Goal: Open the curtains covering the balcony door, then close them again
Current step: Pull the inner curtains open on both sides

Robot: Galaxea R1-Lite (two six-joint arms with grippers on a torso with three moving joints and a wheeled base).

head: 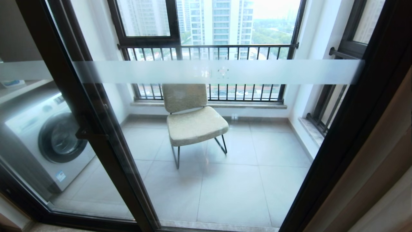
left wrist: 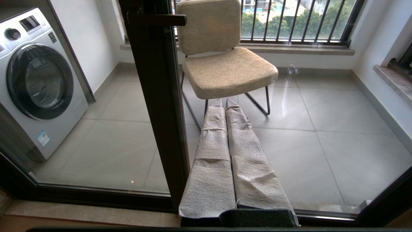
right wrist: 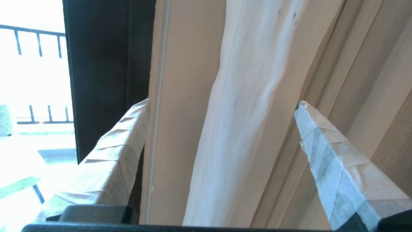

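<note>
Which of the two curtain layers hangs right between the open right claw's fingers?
The thin white sheer: a see-through, gathered strip centred in the right gripper. The opaque beige drapes are heavier and fall in flat pleats beside and behind it.

Right pincer (right wrist: 222,106) spread wide, curtains (right wrist: 238,129) between fingers (right wrist: 122,151), untouched.

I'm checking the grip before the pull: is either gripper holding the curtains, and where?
Nothing is held. The right gripper is open, its fingers either side of the gathered curtains. The left gripper is shut on nothing.
</note>
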